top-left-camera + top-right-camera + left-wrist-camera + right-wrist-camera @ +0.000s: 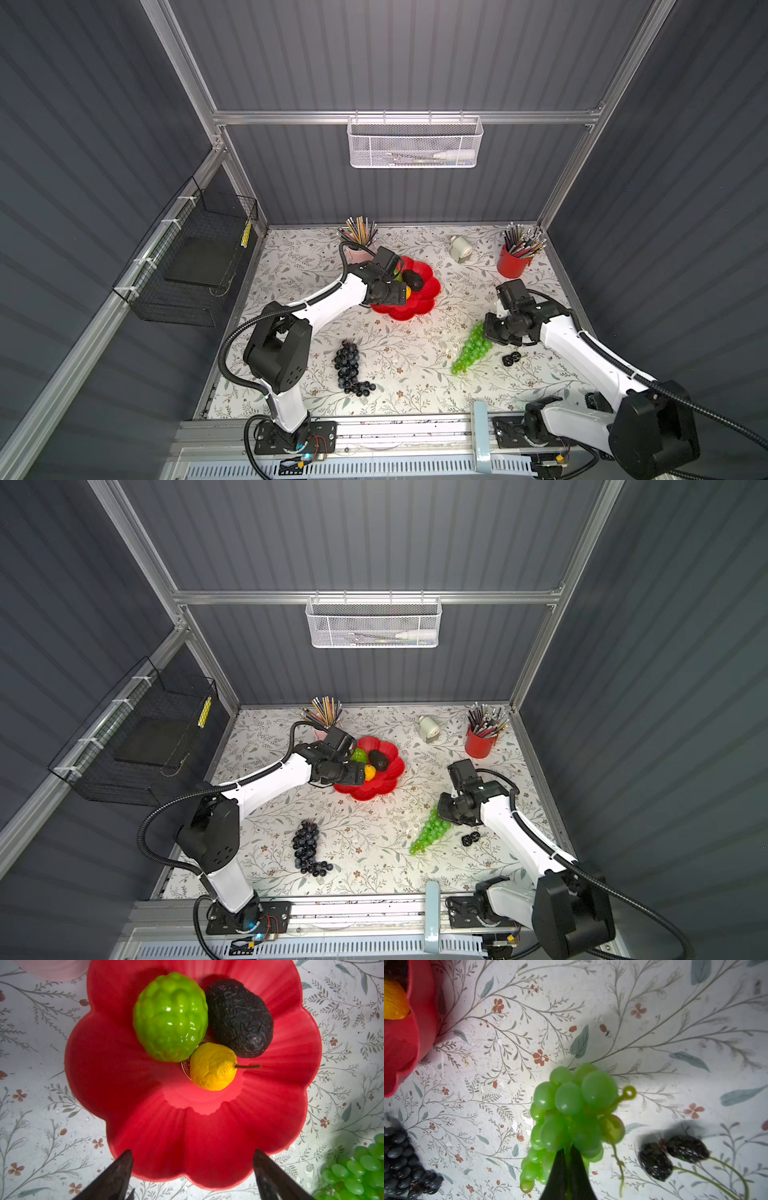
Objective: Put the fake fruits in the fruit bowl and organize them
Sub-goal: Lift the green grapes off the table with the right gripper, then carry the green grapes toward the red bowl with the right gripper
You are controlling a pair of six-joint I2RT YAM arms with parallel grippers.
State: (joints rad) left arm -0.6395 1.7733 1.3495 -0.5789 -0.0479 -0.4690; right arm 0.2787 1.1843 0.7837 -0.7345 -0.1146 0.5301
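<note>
R gripper point(568, 1150) pinched on green grape bunch point(566, 1101) near stem end; looks soft, floppy, prob light. L gripper point(192, 1151) wide, empty.

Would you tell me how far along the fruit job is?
Done: the ridged green ball, black bumpy oval and small yellow fruit lie in the red bowl. In hand: the right gripper is shut on the green grape bunch, outside the bowl. To do: that bunch, the dark purple grape bunch and two small dark stemmed fruits. The left gripper hangs open over the bowl.
</note>
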